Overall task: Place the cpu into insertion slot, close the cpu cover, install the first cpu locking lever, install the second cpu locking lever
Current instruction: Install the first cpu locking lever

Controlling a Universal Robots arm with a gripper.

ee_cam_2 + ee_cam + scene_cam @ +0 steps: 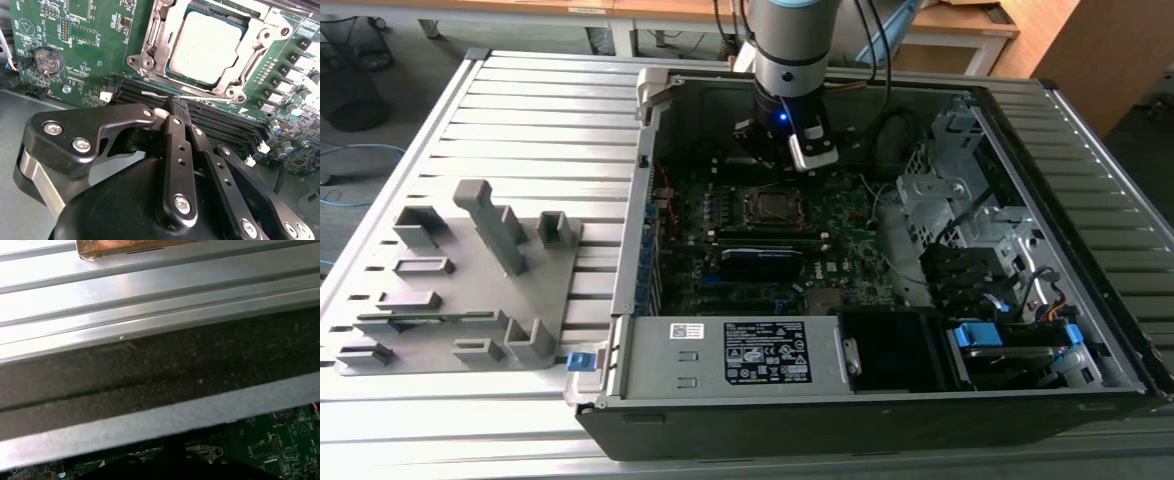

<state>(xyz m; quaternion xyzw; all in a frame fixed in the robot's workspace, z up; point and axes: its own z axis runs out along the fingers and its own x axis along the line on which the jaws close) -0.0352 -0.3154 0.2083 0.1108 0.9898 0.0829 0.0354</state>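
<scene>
One grey fixture tray with upright blocks lies at the exterior view's left on the ribbed metal table, just beside the open computer case, whose white-labelled power supply box sits along its near wall. Further right, in the case's middle, the cpu already sits in the insertion slot with the silvery cpu cover framing its pale metal top in the second wrist view. Hanging over the board just beyond the socket, the gripper has its black fingers clenched together, grasping nothing, their tips above the long black memory slots.
</scene>
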